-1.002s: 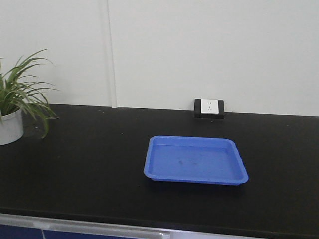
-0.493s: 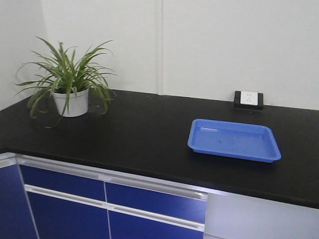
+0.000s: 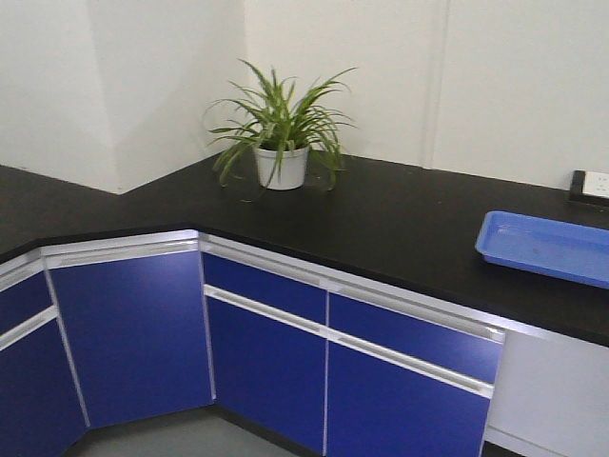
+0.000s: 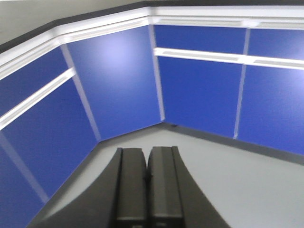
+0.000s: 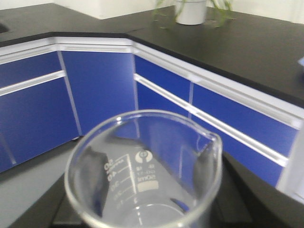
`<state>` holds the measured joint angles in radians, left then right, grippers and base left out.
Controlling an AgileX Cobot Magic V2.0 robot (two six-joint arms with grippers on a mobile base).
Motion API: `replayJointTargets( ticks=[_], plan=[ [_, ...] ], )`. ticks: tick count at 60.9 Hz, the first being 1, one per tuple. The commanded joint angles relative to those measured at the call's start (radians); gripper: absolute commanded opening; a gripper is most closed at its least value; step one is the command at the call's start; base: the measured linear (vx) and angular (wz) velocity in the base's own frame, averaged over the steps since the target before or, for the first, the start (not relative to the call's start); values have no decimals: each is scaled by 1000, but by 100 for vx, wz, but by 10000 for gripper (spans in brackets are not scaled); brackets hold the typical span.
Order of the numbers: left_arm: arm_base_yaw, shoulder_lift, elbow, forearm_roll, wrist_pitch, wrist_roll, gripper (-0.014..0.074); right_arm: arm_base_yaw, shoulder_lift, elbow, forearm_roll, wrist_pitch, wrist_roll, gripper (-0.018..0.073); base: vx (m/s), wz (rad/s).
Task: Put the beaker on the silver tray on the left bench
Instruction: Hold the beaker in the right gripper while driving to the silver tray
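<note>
The black bench (image 3: 404, 221) carries a potted plant (image 3: 283, 164) and a blue tray (image 3: 547, 249).

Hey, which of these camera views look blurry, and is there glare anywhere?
Front view: the sharpest, with soft even light; the plant is crisp. Left wrist view: the cabinet doors are smeared, one with a pale glare patch; the left gripper shows as a dark shape. Right wrist view: the beaker fills the foreground, its printed scale readable, and the cabinets behind it are soft.
</note>
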<state>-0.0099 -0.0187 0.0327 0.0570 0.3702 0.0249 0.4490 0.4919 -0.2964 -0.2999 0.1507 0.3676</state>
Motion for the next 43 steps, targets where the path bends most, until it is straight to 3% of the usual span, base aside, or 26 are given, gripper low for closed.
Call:
replayJointTargets(
  ticks=[1,43],
  plan=[
    [-6,-7,20,-3,-76,-2,1,-2,4,-28,-7,-82,-8,-11,-30,52],
    [-6,-7,20,-3,-76,-2,1,-2,4,-28,-7,-83,-8,-11,-25,66]
  ],
)
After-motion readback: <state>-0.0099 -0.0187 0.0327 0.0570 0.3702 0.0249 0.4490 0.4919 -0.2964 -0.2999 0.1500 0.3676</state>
